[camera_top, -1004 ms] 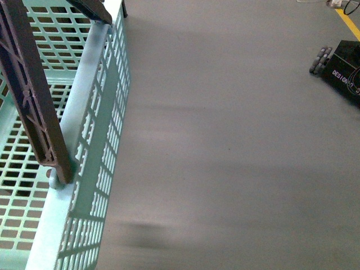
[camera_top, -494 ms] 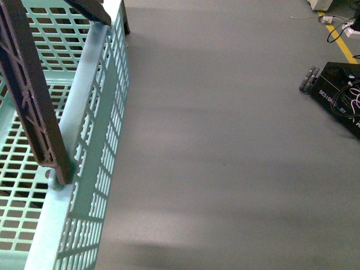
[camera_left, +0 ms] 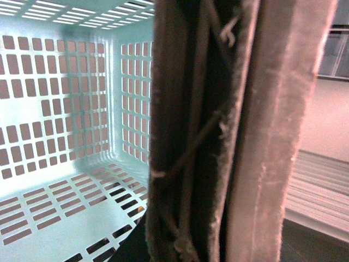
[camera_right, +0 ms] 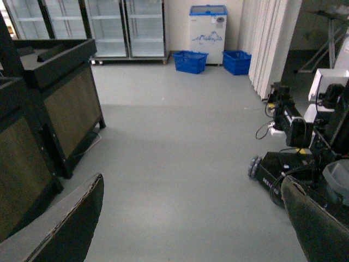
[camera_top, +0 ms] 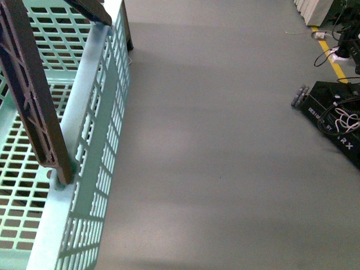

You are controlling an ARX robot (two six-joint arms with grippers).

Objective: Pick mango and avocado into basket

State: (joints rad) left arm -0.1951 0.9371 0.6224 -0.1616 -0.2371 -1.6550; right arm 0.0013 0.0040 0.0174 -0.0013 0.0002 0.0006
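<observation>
The pale teal basket [camera_top: 84,163] fills the left side of the front view, its brown ribbed handle [camera_top: 34,107] swung up. In the left wrist view the handle [camera_left: 218,136] fills the middle, right up against the camera, with the slotted basket wall [camera_left: 65,103] behind it; my left gripper is shut on the handle and its fingers are hidden. The visible part of the basket is empty. My right gripper [camera_right: 191,229] is open and empty above bare grey floor, one finger [camera_right: 71,224] at each side of its view. No mango or avocado is in view.
Grey floor [camera_top: 225,140] spreads to the right of the basket. A black wheeled robot base [camera_top: 334,121] with cables stands at the right, also in the right wrist view [camera_right: 283,169]. Dark wooden display stands [camera_right: 49,109], glass fridges [camera_right: 109,27] and blue crates [camera_right: 191,61] lie ahead.
The floor scene has slid in the front view: the black wheeled base has moved lower and further into frame. The basket and handle hold the same place in view.
</observation>
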